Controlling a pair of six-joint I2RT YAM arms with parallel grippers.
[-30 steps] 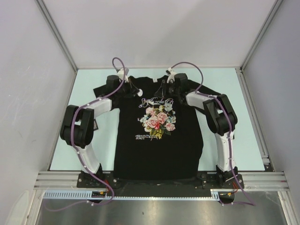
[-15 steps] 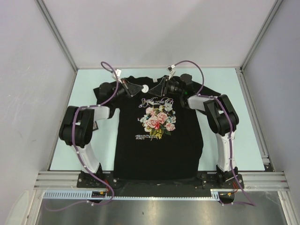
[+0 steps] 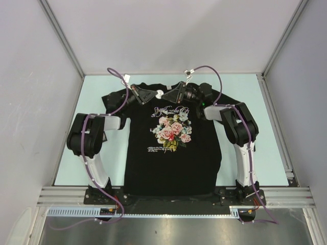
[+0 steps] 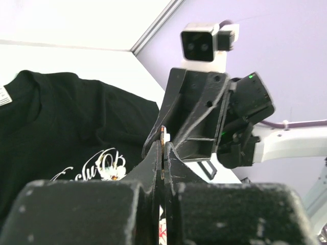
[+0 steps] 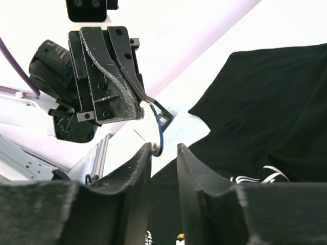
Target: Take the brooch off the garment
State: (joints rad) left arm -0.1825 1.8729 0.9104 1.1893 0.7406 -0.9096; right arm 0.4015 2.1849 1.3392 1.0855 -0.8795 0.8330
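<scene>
Right wrist view: the right gripper (image 5: 163, 149) has its jaws partly apart and clamps nothing. The lower edge of the brooch (image 5: 140, 110) reaches the mouth of their gap. Just ahead of them, the left gripper (image 5: 139, 108) has its jaws pressed together on the brooch, a small white disc pinched at their very tips. Below both sets of jaws, the garment (image 5: 265, 102) lies spread on the counter (image 3: 265, 153), with the brooch held up off it.
</scene>
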